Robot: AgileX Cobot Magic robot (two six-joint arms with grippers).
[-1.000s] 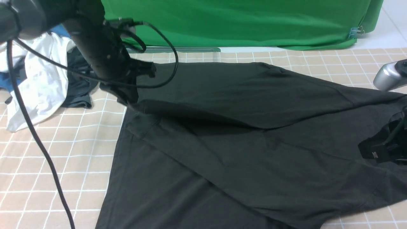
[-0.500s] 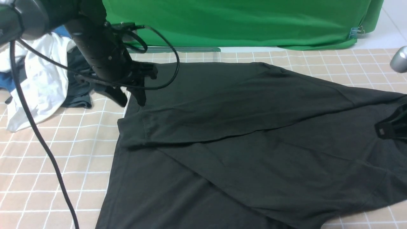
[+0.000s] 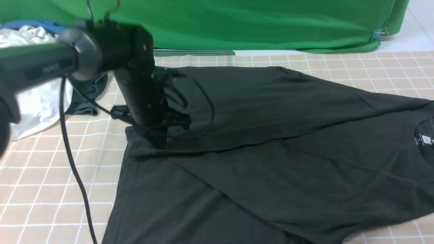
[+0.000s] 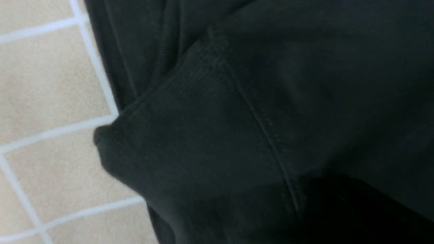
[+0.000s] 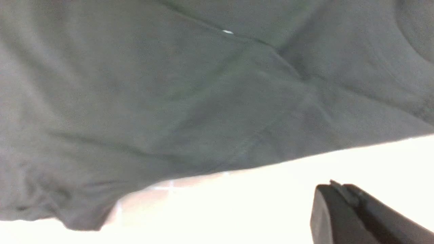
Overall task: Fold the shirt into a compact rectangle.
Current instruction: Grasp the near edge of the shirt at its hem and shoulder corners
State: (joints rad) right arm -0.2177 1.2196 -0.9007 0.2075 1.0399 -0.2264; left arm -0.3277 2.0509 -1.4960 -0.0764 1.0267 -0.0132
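Since a moment ago, the left arm has swung over and come down. Now the left gripper [image 3: 156, 140] sits on the left corner of the flap that is folded over the shirt [image 3: 271, 135]. The right arm showed at the right edge before, but it is gone from the front view now.

The shirt is big and dark and lies spread out on the table [image 3: 51, 176], which has tan squares with white lines. Its far part is folded toward the middle, and the edge of that flap runs from the left corner across to the right. The collar, with a small white label [image 3: 425, 139], is at the right edge.

The left wrist view shows the stitched hem [image 4: 217, 135] of the flap very close, with the table beside it. I cannot tell if the left gripper is open or closed, because the arm and the dark cloth hide it.

In the right wrist view, the shirt fills the top part. Only one dark bit of the right gripper [image 5: 352, 217] shows, apart from the shirt. It is closed.

A black cable [image 3: 73, 162] hangs from the left arm. A white shirt [image 3: 37, 105] and a dark grey garment [image 3: 84, 98] lie at the far left. A green cloth [image 3: 254, 23] hangs at the back.
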